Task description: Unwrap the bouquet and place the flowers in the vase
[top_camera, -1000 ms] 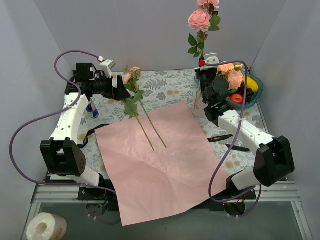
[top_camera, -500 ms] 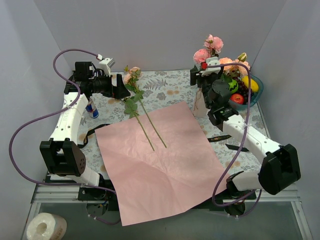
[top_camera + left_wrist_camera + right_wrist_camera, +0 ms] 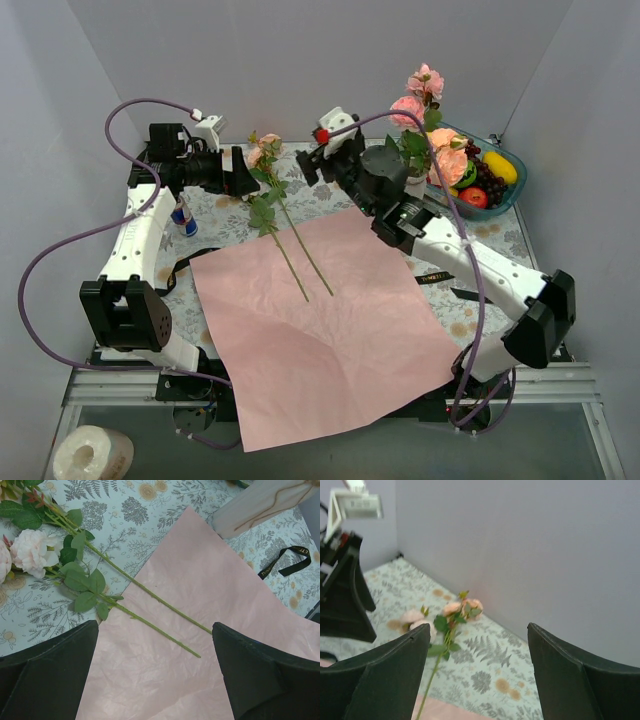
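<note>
The right gripper is wide open and holds nothing. In its wrist view the 2 black fingers stand far apart, with only the loose flowers, the floral tablecloth, the paper's edge and the back wall between them. In the top view this gripper hangs above the far part of the table, pointing toward the left gripper.

The left gripper is also fully spread and empty. It hovers near the far edge of the pink paper, touching nothing.

2 loose flowers lie flat between the grippers. Their pale blooms and leaves rest on the tablecloth, and their thin stems run diagonally onto the unfolded paper.

More pink and peach roses stand upright at the back right, just beside the teal fruit bowl. The right arm hides the vase in the top view. In the left wrist view the pale body of the vase shows just past the paper's far corner.

A black ribbon lies on the cloth right of the paper. A drink can stands by the left arm.
</note>
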